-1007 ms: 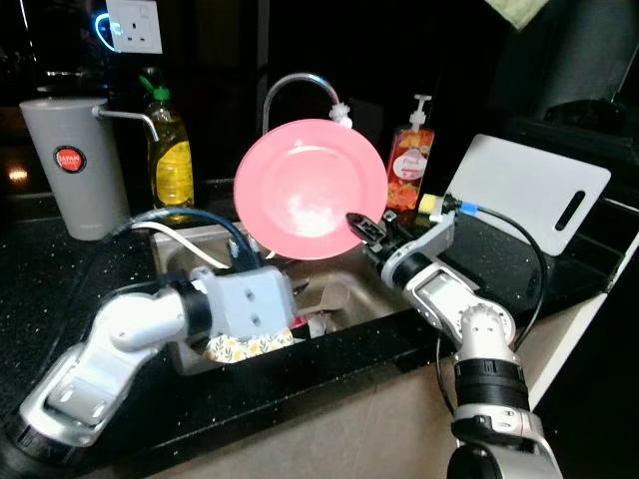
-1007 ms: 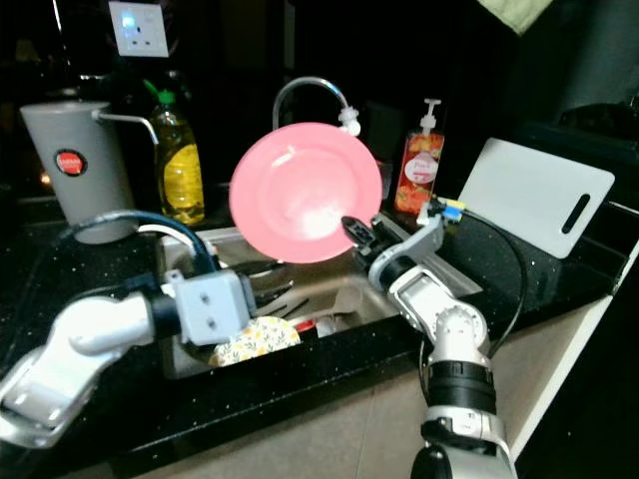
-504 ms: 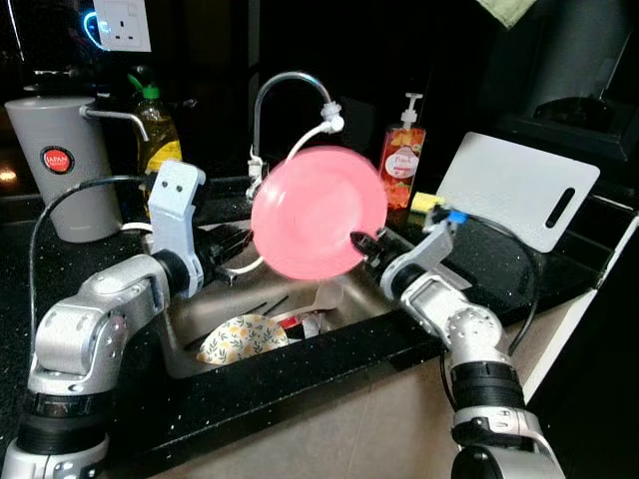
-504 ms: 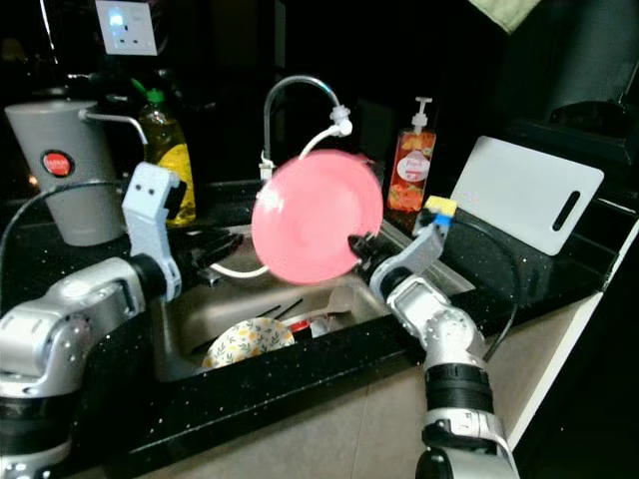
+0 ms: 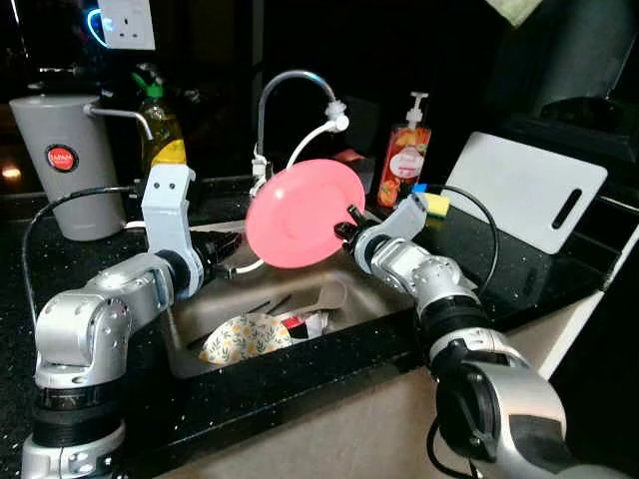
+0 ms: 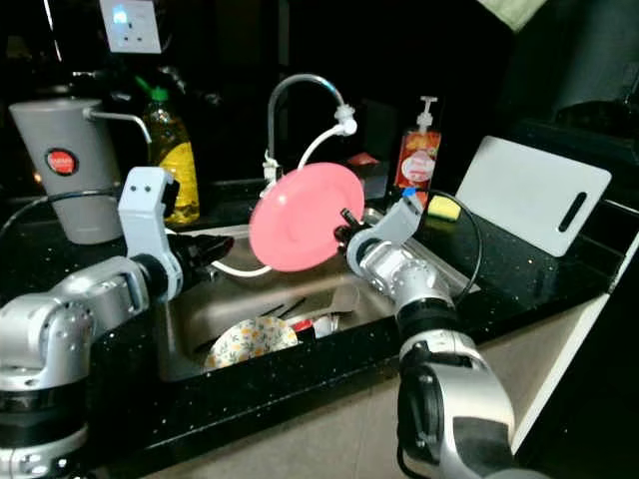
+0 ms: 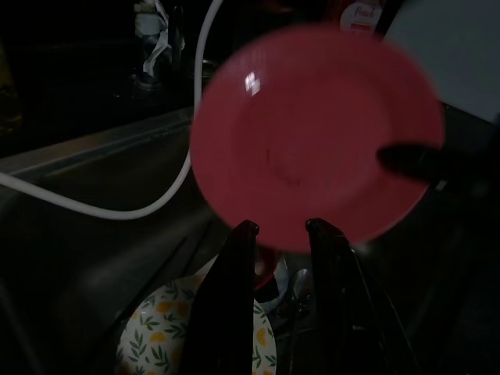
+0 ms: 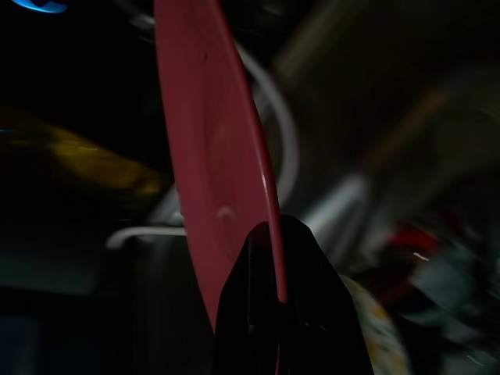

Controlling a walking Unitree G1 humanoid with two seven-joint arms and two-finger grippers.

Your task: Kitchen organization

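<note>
My right gripper (image 5: 346, 222) is shut on the lower right rim of a pink plate (image 5: 303, 214), holding it upright and tilted over the sink (image 5: 190, 367). In the right wrist view the plate (image 8: 209, 148) is seen edge-on between the black fingers (image 8: 301, 305). At the sink's left side, my left gripper (image 5: 230, 249) points toward the plate, a short way from it. In the left wrist view, that gripper (image 7: 279, 228) is narrowly open with nothing in it. A floral plate (image 5: 238, 338) lies in the sink among other dishes.
A curved faucet (image 5: 288, 85) with a white hose (image 5: 308, 143) rises behind the sink. A grey canister (image 5: 62, 165) and a yellow soap bottle (image 5: 162, 140) stand back left. A pump bottle (image 5: 407, 160), a yellow sponge (image 5: 433, 204) and a white cutting board (image 5: 527, 190) are on the right.
The right gripper has brought the pink plate lower and nearer the sink. The left arm moved from over the sink to its left edge a second ago and has since held there.
</note>
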